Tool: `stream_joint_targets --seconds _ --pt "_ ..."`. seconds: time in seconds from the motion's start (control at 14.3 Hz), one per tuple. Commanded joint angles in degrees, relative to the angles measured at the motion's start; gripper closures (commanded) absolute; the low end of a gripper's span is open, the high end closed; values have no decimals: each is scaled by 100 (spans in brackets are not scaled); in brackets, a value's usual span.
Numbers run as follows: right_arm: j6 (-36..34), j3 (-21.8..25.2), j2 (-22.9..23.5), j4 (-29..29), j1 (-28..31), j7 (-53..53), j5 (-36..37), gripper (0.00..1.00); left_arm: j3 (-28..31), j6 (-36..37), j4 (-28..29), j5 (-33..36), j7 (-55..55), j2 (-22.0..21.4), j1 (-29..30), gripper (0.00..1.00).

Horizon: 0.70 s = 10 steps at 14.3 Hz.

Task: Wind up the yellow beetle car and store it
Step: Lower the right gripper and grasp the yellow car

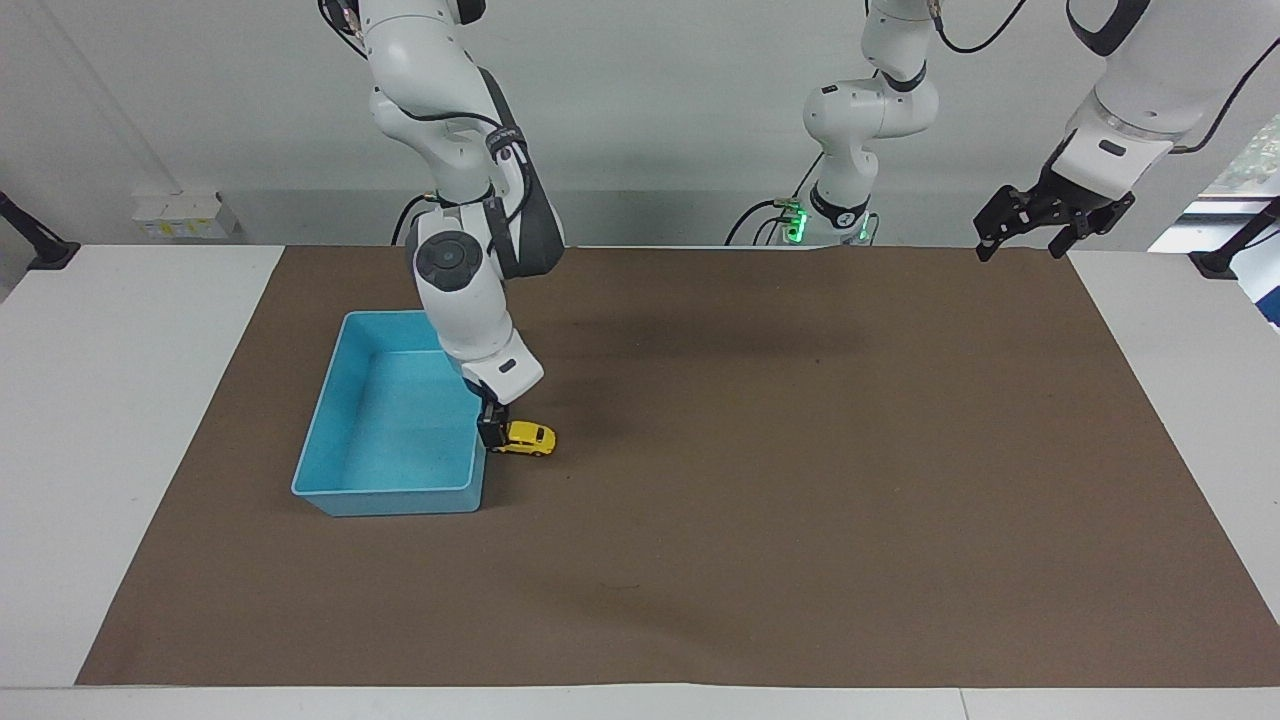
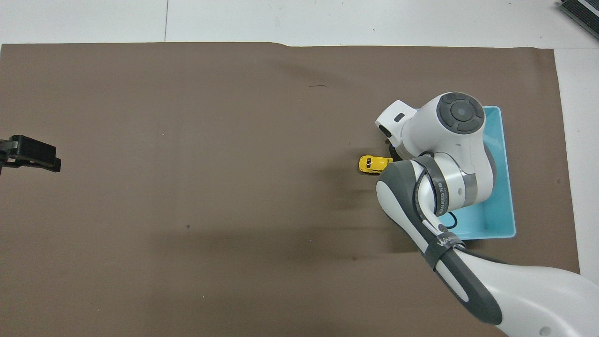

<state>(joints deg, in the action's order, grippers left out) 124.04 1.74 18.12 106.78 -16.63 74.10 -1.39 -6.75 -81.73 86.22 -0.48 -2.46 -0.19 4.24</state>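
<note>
The right gripper (image 1: 491,432), jaws apparently spread, reaches the yellow beetle car (image 1: 527,438) beside the blue bin (image 1: 345,417); pinching comes next.

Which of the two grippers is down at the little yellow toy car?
The right gripper, low at the yellow beetle car beside the blue plastic bin. The left gripper waits raised over the mat's edge.

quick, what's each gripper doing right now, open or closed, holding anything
Right gripper: open, low at the yellow beetle car beside the blue bin, nothing held.
Left gripper: open, empty, waiting at its own end of the table.
</note>
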Motion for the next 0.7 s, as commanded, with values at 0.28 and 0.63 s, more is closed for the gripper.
stream_joint_targets --seconds 0.28,0.63 --pt "305 -7 166 114 -33 113 16 0 -72 114 -79 57 -35 1 103 0" --pt "463 -7 289 150 -130 96 25 14 -72 114 -70 57 -35 1 103 0"
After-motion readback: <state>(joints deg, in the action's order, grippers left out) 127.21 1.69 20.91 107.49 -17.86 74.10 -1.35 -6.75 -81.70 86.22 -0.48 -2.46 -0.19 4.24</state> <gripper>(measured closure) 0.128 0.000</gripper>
